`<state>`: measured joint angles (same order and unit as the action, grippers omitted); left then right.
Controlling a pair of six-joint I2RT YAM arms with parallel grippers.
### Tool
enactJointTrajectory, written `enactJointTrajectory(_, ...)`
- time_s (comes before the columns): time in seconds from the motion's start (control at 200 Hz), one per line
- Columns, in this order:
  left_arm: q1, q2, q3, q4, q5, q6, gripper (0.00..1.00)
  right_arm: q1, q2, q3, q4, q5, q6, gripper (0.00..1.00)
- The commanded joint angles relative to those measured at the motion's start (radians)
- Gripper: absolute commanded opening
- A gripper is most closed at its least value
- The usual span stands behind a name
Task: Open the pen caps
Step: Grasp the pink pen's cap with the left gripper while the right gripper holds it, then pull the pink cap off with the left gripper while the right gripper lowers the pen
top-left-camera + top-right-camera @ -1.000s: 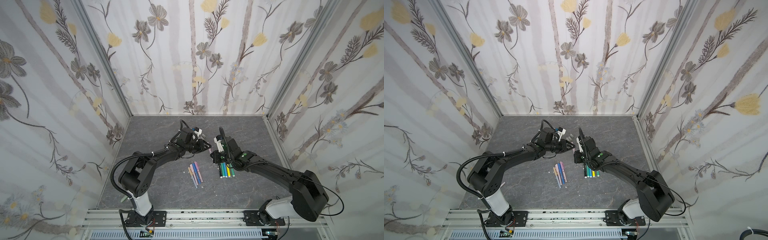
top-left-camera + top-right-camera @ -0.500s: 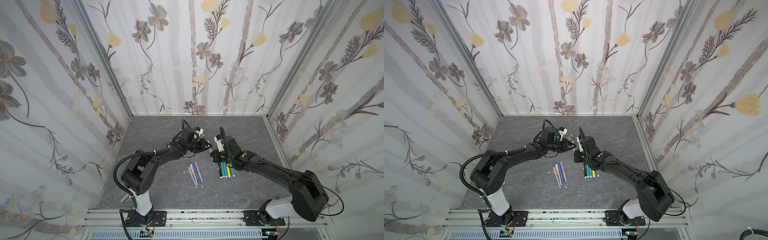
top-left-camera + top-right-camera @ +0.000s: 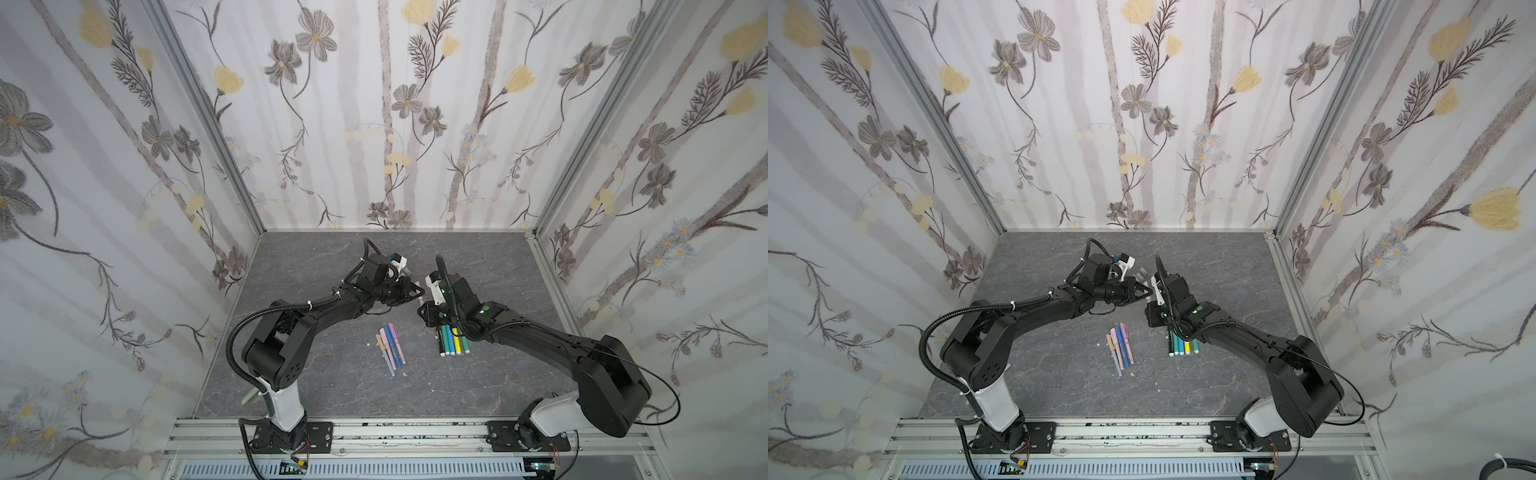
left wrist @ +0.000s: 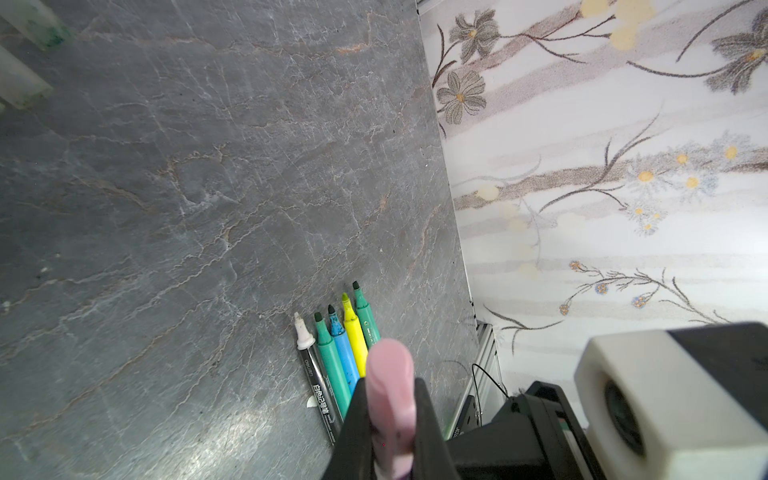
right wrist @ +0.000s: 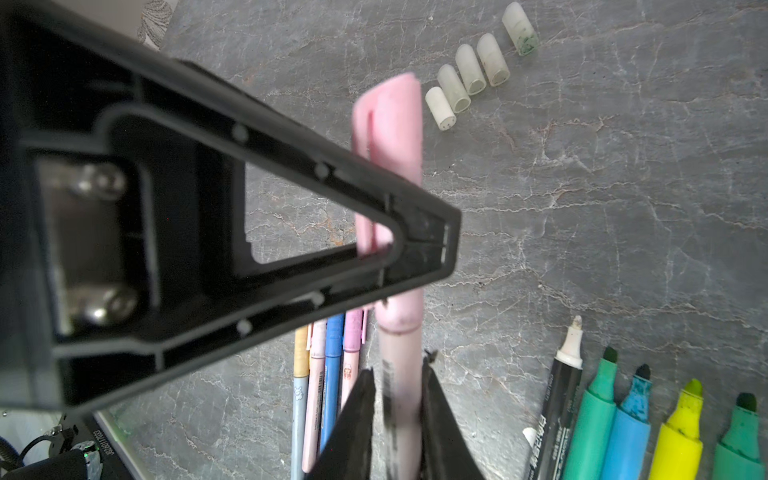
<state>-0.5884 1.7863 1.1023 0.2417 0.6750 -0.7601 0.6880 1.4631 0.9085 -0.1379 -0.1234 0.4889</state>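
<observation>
Our left hand clamps the pink pen cap while our right hand grips its pink barrel above the table.

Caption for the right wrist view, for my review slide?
Left gripper clamps the pink cap, right gripper holds its pen barrel; five frosted caps lie nearby.

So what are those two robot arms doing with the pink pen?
They look set to pull its cap off. The right hand grips the pink pen by its body, and the left hand is pinched shut on the pink cap, which is still on. Five frosted caps lie in a row on the table near five uncapped markers. Four pastel pens lie nearby.
</observation>
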Motion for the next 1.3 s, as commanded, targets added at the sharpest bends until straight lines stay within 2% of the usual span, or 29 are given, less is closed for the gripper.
enactJointTrajectory(0.0,-0.001,-0.01,0.005,0.028,0.003,-0.001,0.0,0.0,0.001,0.004,0.034,-0.008,0.01,0.08)
enactJointTrajectory(0.085,-0.003,-0.01,0.005,0.023,-0.01,0.009,0.0,0.0,-0.007,0.001,0.033,-0.005,0.01,0.0)
enactJointTrajectory(0.345,0.034,0.008,0.022,0.025,-0.094,0.027,0.0,0.013,-0.029,-0.048,0.027,-0.021,0.03,0.0)
enactJointTrajectory(0.774,0.114,0.073,0.095,0.045,-0.125,0.028,0.0,0.108,-0.075,-0.187,0.042,0.027,0.109,0.0)
enactJointTrajectory(1.069,0.15,0.069,0.076,0.042,-0.11,0.037,0.0,0.117,-0.065,-0.201,0.014,0.041,0.117,0.0)
enactJointTrajectory(1.294,0.184,0.022,-0.014,0.034,-0.107,0.051,0.0,0.122,0.003,-0.163,-0.075,0.12,0.16,0.0)
